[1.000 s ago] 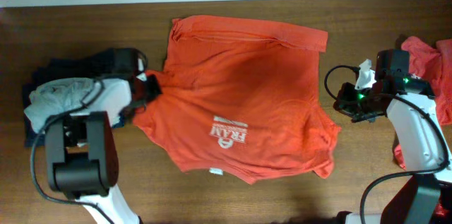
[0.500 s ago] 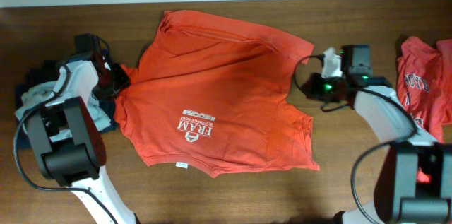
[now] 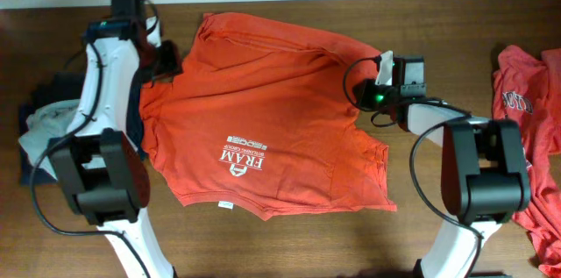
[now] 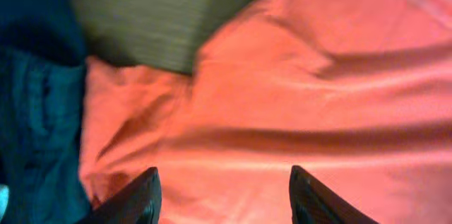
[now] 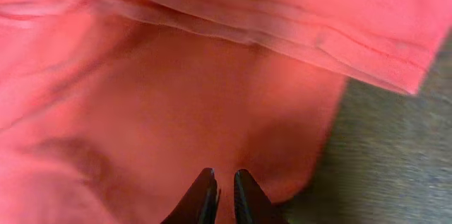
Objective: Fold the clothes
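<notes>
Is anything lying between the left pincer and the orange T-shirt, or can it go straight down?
Nothing visible is in the way. The left pincer is open directly over the orange T-shirt, with only its cloth showing in the gap. The navy garment lies off to the side, not under the pincer.

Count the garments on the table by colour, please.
Orange-red T-shirts: 2, one spread out, one at the right edge
Pale grey garment: 1
Navy garment: 1
Total: 4, though the heap at the right edge may hide more.
</notes>
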